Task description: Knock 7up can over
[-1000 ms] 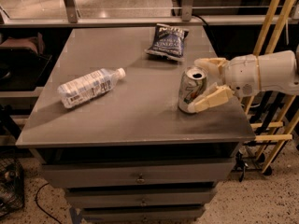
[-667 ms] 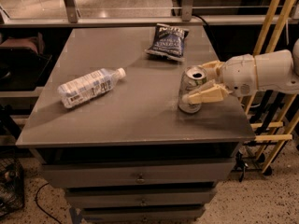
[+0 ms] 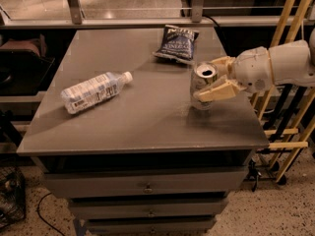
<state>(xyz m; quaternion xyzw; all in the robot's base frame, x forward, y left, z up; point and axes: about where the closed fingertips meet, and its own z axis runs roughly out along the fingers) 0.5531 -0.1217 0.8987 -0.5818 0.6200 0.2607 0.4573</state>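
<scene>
CAMERA VIEW: The robot's hand [image 3: 205,80] reaches in from 3 o'clock and is closing around the 7up can [image 3: 199,84]. One pale finger is behind the rim at about 1 o'clock. The other slants across the can's front and appears to rest against it. The can stands upright, or very nearly so, near the right side of the counter [image 3: 147,119], with its pull-tab top facing up.

The step in hand looks to be the grasp of the can. The topple would likely go best as a sideways sweep toward 9 o'clock, with contact kept high near the rim so that the can tips rather than skids. A low push could simply slide it along the smooth top.

From the can, bare counter opens toward 9 o'clock, which gives it room to fall and roll. A clear water bottle [image 3: 93,91] lies on its side well apart in that direction. A dark blue chip bag [image 3: 175,43] lies flat near the can at about 11 o'clock, close enough to stop a fall angled backward.

The counter's right edge is close at 3 o'clock and the front edge lies at 6 o'clock, so a can sent either way might roll off. Yellow rails [image 3: 288,28] stand past the right edge, behind the robot's arm [image 3: 285,63]. Drawers [image 3: 147,186] sit below the counter.
</scene>
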